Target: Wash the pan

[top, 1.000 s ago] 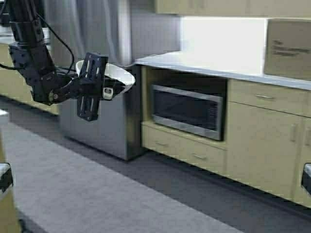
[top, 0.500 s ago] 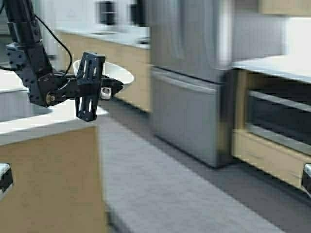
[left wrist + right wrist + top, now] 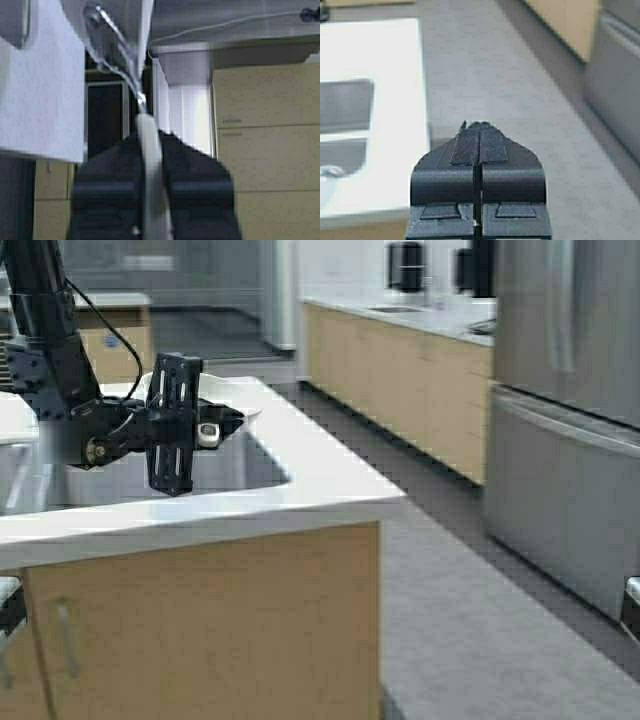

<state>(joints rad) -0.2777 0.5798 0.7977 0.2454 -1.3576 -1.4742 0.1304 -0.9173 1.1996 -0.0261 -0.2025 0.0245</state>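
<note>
My left gripper (image 3: 205,430) is shut on the short handle (image 3: 150,170) of the cream-white pan (image 3: 222,398). It holds the pan up in the air, tilted, over the sink basin in the white island counter (image 3: 320,495). In the left wrist view the handle runs between the two jaws, and the pan body (image 3: 131,20) shows edge-on beyond it. My right gripper (image 3: 479,125) is shut and empty, parked low at the right, over the floor beside the island.
The island has tan cabinet fronts (image 3: 200,630). A steel fridge (image 3: 570,390) stands at the right. A long run of tan cabinets with a white top (image 3: 400,370) lies beyond the grey floor aisle (image 3: 480,620). The sink basins also show in the right wrist view (image 3: 345,105).
The robot has turned left: the microwave cabinets slid out to the right, the fridge moved to the right edge, and the island with its sink came into view. The left gripper still holds the pan.
</note>
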